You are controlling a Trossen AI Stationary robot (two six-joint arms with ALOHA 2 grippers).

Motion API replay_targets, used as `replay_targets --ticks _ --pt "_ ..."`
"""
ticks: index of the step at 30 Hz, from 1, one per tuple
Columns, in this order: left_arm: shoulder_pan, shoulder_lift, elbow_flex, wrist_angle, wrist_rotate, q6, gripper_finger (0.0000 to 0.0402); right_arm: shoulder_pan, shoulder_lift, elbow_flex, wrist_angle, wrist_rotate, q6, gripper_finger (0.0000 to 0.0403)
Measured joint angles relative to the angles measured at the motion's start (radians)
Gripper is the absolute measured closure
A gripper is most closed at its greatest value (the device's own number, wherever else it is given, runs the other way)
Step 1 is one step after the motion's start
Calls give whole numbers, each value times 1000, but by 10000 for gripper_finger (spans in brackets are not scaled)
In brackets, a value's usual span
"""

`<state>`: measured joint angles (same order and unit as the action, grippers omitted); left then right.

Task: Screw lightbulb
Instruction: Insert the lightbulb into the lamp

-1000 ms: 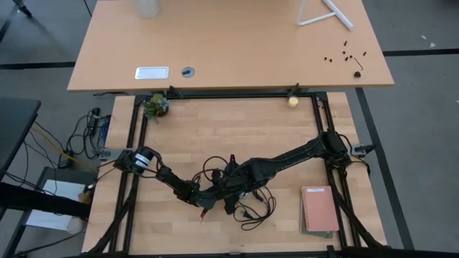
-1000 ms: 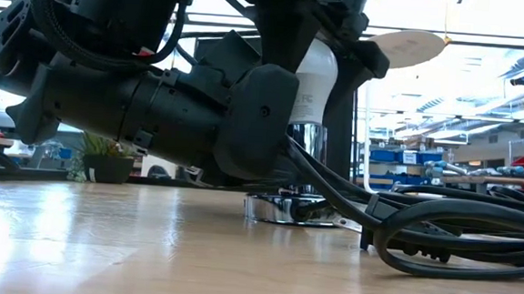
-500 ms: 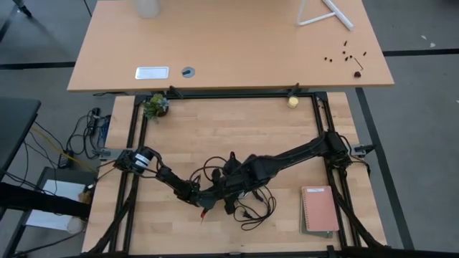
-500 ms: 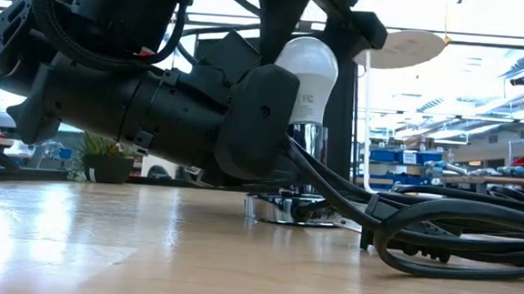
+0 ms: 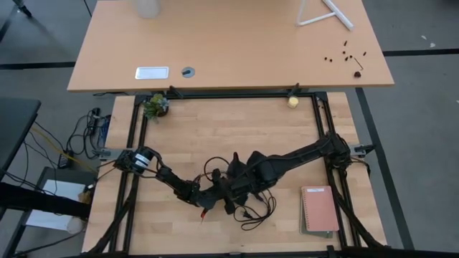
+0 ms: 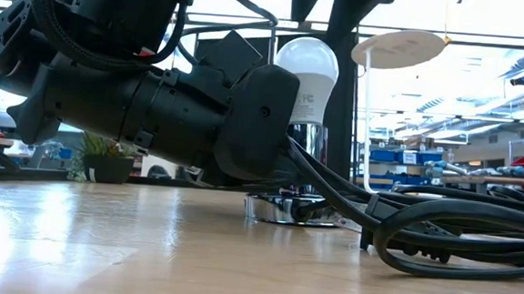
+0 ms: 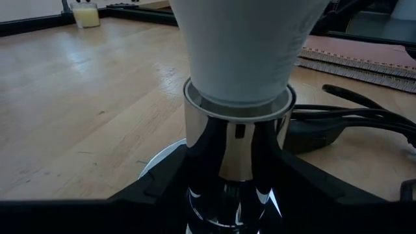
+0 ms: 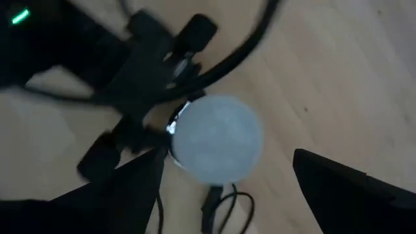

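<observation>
left gripper [image 7: 237, 188] clamps the chrome socket [image 6: 301, 172] to steady it | lightbulb [image 6: 305, 77] stands upright, seated in that socket (how far threaded I cannot tell) | right gripper [image 8: 227, 169] hangs above the bulb, fingers spread wide, holding nothing

Wooden table [image 5: 237, 136]: notebook [image 5: 319, 209], black cord [image 5: 254, 211], plant [image 5: 155, 106].

A small green plant [image 5: 155, 105] sits at one far corner of the wooden table [image 5: 215, 136]. A little yellow candle [image 5: 292, 102] sits at the other far corner. A pink notebook [image 5: 320, 209] lies near the front edge. A black cord [image 6: 439, 233] curls on the wood. Behind stands a desk [image 5: 229, 43].
</observation>
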<state>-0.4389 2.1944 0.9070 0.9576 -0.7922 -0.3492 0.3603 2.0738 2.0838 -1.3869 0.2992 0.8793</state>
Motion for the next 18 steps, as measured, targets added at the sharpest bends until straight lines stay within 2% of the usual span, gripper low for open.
replay_targets --ticks 4,10,12,15,18 --pt "0 0 0 0 0 0 206 32 0 6 -18 -13 -218 51" --pt "0 0 0 4 0 0 206 59 0 8 -99 -1 -749 51" --pt "0 0 0 7 0 -1 206 59 0 7 -110 12 -875 51" --pt "0 1 0 18 0 -2 206 41 0 7 -109 14 -980 51" --pt "0 2 0 19 1 -2 206 3 0 7 -108 12 -992 51"
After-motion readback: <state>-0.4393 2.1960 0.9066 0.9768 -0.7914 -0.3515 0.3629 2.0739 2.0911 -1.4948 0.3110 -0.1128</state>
